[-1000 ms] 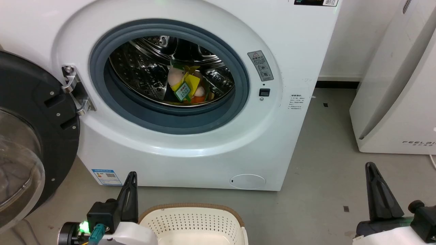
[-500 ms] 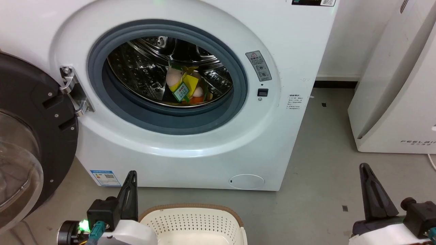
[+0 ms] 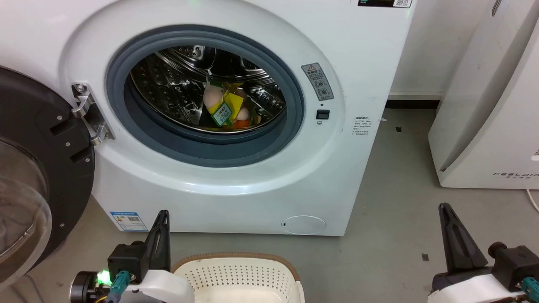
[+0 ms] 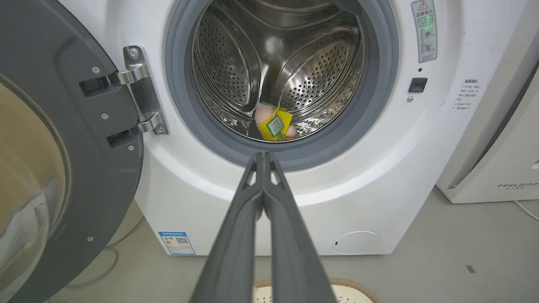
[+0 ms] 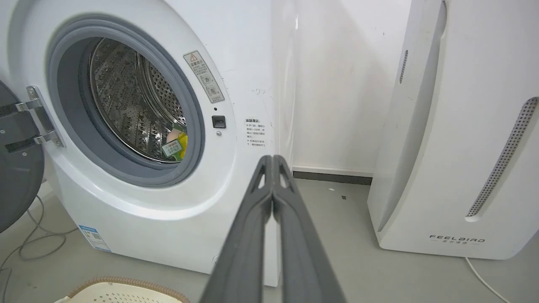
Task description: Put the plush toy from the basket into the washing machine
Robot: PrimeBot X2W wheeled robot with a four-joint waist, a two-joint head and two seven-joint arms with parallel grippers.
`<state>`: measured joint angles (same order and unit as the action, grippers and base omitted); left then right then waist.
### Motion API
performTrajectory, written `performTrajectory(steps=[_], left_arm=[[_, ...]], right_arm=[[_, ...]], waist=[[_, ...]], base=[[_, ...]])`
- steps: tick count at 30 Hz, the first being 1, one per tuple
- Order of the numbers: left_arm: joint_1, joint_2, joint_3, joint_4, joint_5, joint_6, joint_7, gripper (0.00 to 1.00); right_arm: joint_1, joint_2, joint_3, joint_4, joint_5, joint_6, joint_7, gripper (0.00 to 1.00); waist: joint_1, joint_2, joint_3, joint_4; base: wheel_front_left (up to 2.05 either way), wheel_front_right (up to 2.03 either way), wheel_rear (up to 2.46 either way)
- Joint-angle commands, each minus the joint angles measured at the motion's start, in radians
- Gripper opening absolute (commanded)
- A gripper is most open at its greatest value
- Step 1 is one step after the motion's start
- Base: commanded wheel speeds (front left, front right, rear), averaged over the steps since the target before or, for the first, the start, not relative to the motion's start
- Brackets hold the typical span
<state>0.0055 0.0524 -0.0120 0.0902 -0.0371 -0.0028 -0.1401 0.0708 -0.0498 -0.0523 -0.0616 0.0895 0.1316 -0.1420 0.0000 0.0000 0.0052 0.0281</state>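
Observation:
The plush toy point(image 3: 225, 108) lies inside the steel drum of the washing machine point(image 3: 236, 185), pale pink with yellow cloth and a green tag; it also shows low in the drum point(image 4: 273, 125) and behind the gasket point(image 5: 174, 145). The dark round door point(image 3: 29, 168) hangs open at the left. The cream basket point(image 3: 240, 273) sits on the floor at the bottom edge, its visible part holding nothing. My left gripper point(image 3: 162, 216) is shut beside the basket's left rim, holding nothing, fingers pressed together point(image 4: 264, 155). My right gripper point(image 3: 444, 208) is shut over the floor at the lower right, fingers together point(image 5: 273, 158).
A white appliance lettered FEELBIRD point(image 3: 492, 105) stands to the right of the washer, with a strip of grey floor point(image 3: 400, 198) between them. A cable point(image 5: 29, 240) lies on the floor under the open door.
The whole picture has drifted slightly left, so the camera moved. The right gripper sits a little further left in view. The toy rests in the drum as before.

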Motion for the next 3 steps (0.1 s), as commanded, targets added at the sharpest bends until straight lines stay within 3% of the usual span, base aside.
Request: performTrajectory(steps=[1, 3], left_arm=[[-0.002, 0.0, 0.004, -0.009, 0.007, 0.001, 0.005, 0.0], [-0.003, 0.0, 0.004, -0.012, 0.008, 0.001, 0.009, 0.0]], right_arm=[[-0.02, 0.0, 0.004, 0.005, -0.006, 0.0, 0.006, 0.0], [-0.022, 0.0, 0.005, 0.007, -0.009, 0.0, 0.01, 0.0]], waist=[[0.0, 0.0, 0.0, 0.0], [0.0, 0.0, 0.0, -0.001]], base=[[0.0, 0.0, 0.0], [0.0, 0.0, 0.0]])
